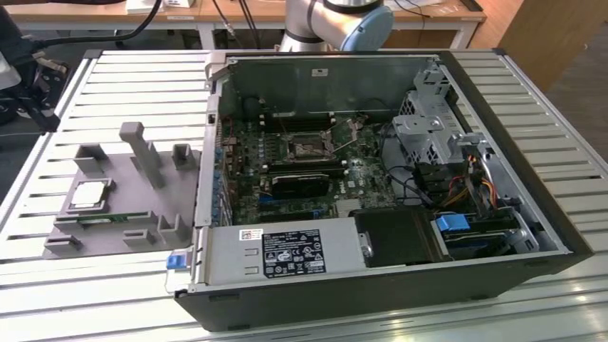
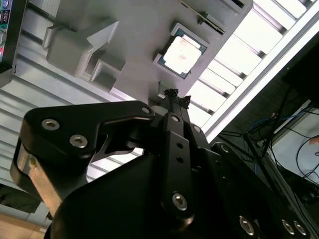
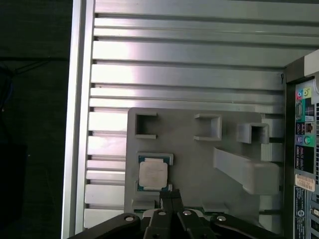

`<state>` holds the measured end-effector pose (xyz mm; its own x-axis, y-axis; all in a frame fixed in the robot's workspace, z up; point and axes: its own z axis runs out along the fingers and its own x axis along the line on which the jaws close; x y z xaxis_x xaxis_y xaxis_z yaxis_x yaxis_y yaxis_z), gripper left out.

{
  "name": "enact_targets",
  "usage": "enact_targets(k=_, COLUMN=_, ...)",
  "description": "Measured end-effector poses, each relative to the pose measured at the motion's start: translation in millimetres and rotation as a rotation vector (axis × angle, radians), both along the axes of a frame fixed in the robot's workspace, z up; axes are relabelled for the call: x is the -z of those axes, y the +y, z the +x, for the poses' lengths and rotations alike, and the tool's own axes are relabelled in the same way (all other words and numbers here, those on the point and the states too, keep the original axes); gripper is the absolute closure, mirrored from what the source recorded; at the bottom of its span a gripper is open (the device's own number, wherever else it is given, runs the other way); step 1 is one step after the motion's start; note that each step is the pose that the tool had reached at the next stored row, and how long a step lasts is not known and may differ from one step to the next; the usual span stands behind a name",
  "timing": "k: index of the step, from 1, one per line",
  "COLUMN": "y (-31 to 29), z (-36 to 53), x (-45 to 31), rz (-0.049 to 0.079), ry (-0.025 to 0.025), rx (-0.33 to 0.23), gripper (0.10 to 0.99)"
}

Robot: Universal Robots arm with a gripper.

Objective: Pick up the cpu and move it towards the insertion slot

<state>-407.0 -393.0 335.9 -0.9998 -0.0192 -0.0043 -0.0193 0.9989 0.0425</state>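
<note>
The cpu (image 1: pixel 87 194) lies flat in a square recess of a grey fixture (image 1: pixel 128 203) on the slatted table, at the exterior view's left of the open computer case. Both wrist views show its shiny top, the cpu (image 3: pixel 153 174) (image 2: pixel 182 54) still seated in the recess. My gripper (image 3: pixel 172 195) (image 2: pixel 173 94) hangs above the fixture beside the cpu, apart from it, fingers shut together with nothing between them. The insertion slot (image 1: pixel 306 146) is the silver-framed socket in the middle of the motherboard inside the case.
A narrow green memory strip (image 1: pixel 107 217) lies in the fixture just in front of the cpu. A tall grey post (image 1: pixel 142 153) and low blocks rise from the fixture. The case walls (image 1: pixel 314 75), drive cage (image 1: pixel 428 135) and power supply (image 1: pixel 285 251) ring the motherboard. The arm's base (image 1: pixel 347 18) stands behind the case.
</note>
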Motion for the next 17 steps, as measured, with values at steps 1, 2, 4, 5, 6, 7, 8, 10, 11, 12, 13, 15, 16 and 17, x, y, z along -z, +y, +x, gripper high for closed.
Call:
enact_targets(k=1, y=-0.1, z=-0.4, x=0.6, rz=0.001, ry=-0.0011, rx=0.000, gripper=0.984)
enact_targets(k=2, y=-0.1, z=-0.9, x=1.1, rz=0.002, ry=-0.0022, rx=0.000, gripper=0.984)
enact_targets(k=4, y=-0.1, z=-1.8, x=2.4, rz=0.002, ry=-0.0044, rx=0.000, gripper=0.984)
enact_targets(k=5, y=-0.1, z=-2.4, x=3.1, rz=0.003, ry=-0.0053, rx=0.000, gripper=0.984)
enact_targets(k=6, y=-0.1, z=-3.1, x=3.8, rz=0.003, ry=-0.0059, rx=0.000, gripper=0.984)
enact_targets(k=7, y=-0.1, z=-3.7, x=4.6, rz=0.003, ry=-0.0064, rx=0.000, gripper=0.984)
enact_targets(k=8, y=-0.1, z=-4.4, x=5.5, rz=0.003, ry=-0.0068, rx=0.000, gripper=0.984)
enact_targets(k=10, y=-0.1, z=-5.8, x=7.5, rz=0.003, ry=-0.0068, rx=0.000, gripper=0.984)
enact_targets(k=11, y=-0.1, z=-6.5, x=8.7, rz=0.003, ry=-0.0069, rx=0.000, gripper=0.984)
enact_targets(k=12, y=-0.1, z=-7.2, x=10.0, rz=0.003, ry=-0.0070, rx=0.000, gripper=0.984)
enact_targets(k=13, y=-0.1, z=-8.0, x=11.7, rz=0.003, ry=-0.0071, rx=0.000, gripper=0.984)
enact_targets(k=15, y=-0.2, z=-9.1, x=15.2, rz=0.004, ry=-0.0075, rx=0.000, gripper=0.984)
enact_targets(k=16, y=-0.2, z=-9.7, x=17.0, rz=0.004, ry=-0.0075, rx=0.000, gripper=0.984)
enact_targets(k=17, y=-0.2, z=-10.1, x=18.8, rz=0.005, ry=-0.0076, rx=0.000, gripper=0.984)
